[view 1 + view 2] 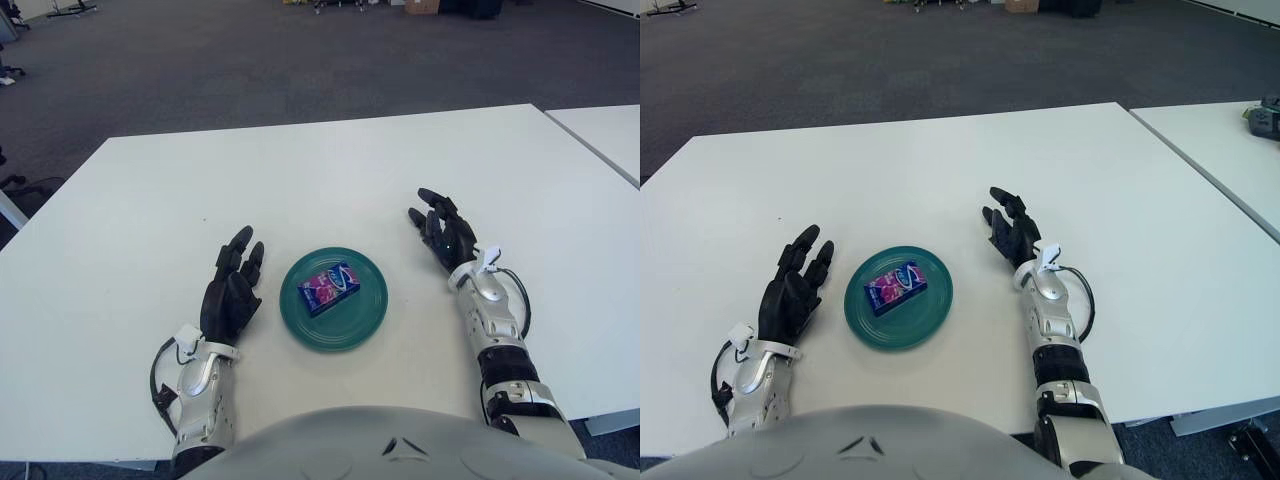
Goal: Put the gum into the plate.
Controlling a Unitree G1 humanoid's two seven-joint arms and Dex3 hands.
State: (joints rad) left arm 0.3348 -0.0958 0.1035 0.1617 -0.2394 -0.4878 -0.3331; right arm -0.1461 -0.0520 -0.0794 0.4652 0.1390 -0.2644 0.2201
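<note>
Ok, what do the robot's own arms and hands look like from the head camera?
Both match. The left hand and right hand are black, with chunky segmented fingers. A small white clip sits at each wrist, where silver-grey metal forearms begin. A black cable loops beside each forearm. The right forearm shows a black ribbed band further up. No markings can be made out.

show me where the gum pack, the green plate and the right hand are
gum pack (330, 288), left eye view, middle of its printed top face
green plate (362, 318), left eye view, bare part near its right rim
right hand (445, 232), left eye view, middle of the open hand
</note>
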